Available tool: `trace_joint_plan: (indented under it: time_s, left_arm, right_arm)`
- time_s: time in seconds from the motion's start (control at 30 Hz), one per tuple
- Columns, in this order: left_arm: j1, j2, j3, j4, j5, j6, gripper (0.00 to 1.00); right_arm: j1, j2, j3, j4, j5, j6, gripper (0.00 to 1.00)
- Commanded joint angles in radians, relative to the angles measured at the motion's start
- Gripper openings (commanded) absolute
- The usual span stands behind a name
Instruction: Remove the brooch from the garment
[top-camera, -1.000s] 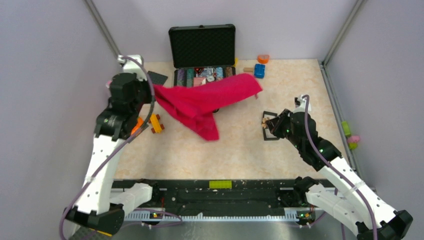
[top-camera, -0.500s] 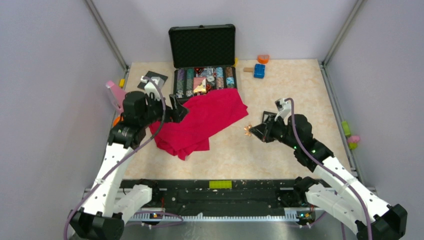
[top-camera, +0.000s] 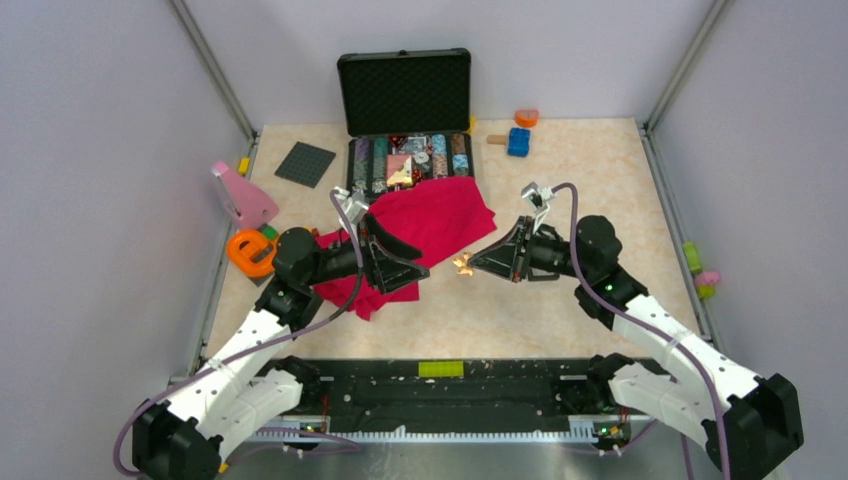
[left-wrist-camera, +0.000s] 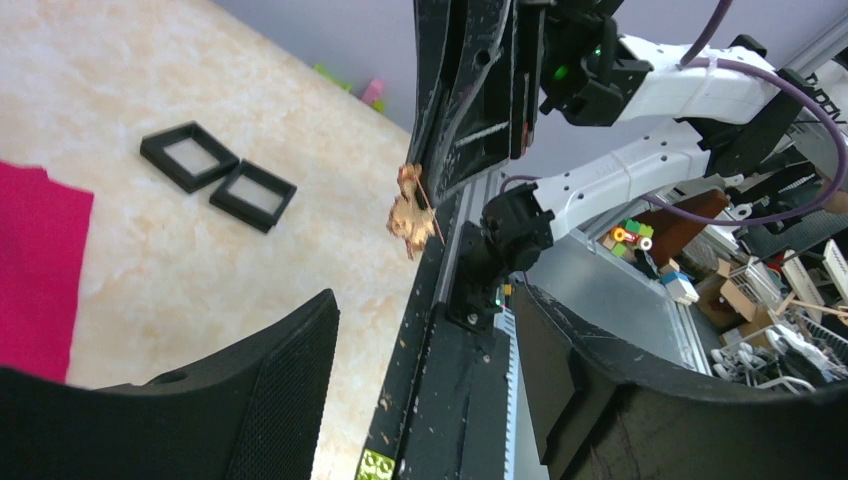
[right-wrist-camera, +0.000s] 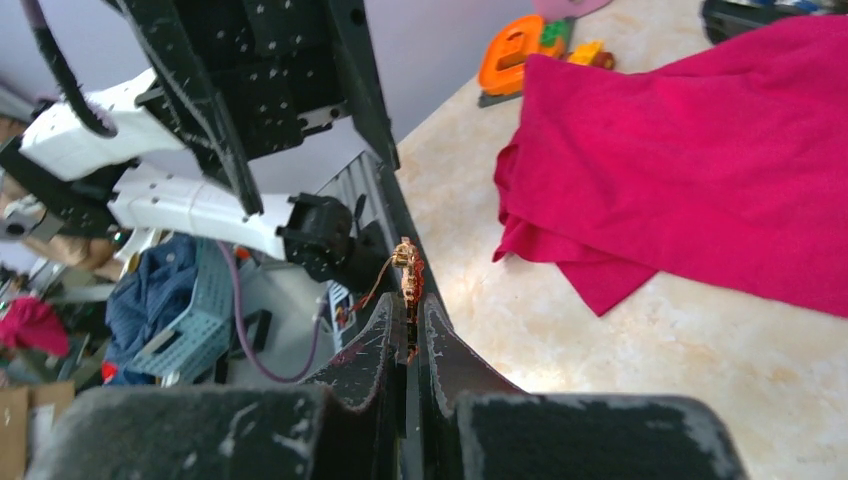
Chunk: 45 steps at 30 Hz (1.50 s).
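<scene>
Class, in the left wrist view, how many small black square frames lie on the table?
2. One black frame lies on the tabletop right of the pink cloth; the other frame sits close beside it, further right. More may be hidden from this view.

A: Overhead view: bright, even light from above. The red cloth (top-camera: 430, 235) is saturated and its folds are readable. Only a soft, faint shadow on the table (top-camera: 600, 170) just beside it. No glare.
B: The case (top-camera: 404, 92) behind the cloth?
A: Lid foam near black, little detail.
B: Wrist views?
A: Left gripper (left-wrist-camera: 425, 300) looms dark and soft-edged. The brooch (left-wrist-camera: 412, 212), right of the cloth, is slightly smeared. Right gripper (right-wrist-camera: 410, 305) is blurred up close. A small golden glint on the brooch; the cloth beyond is sharper. Both views tilted.
</scene>
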Motion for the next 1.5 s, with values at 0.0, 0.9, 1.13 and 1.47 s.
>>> trace_joint_plan:
  time_s: [0.0, 0.9, 1.13, 1.47]
  left_arm:
    - [-0.01, 0.019, 0.05, 0.181, 0.02, -0.027, 0.68]
    - [-0.116, 0.077, 0.126, 0.125, 0.044, 0.065, 0.53]
    - [-0.131, 0.088, 0.154, 0.076, 0.036, 0.102, 0.46]
    - [-0.139, 0.127, 0.175, 0.041, 0.046, 0.123, 0.36]
  right_arm:
    - [0.021, 0.024, 0.079, 0.152, -0.164, -0.018, 0.0]
    - [0.14, 0.023, 0.159, 0.103, -0.121, -0.16, 0.0]
    - [0.146, 0.027, 0.162, 0.097, -0.116, -0.16, 0.0]
    - [0.151, 0.041, 0.163, 0.092, -0.11, -0.164, 0.0]
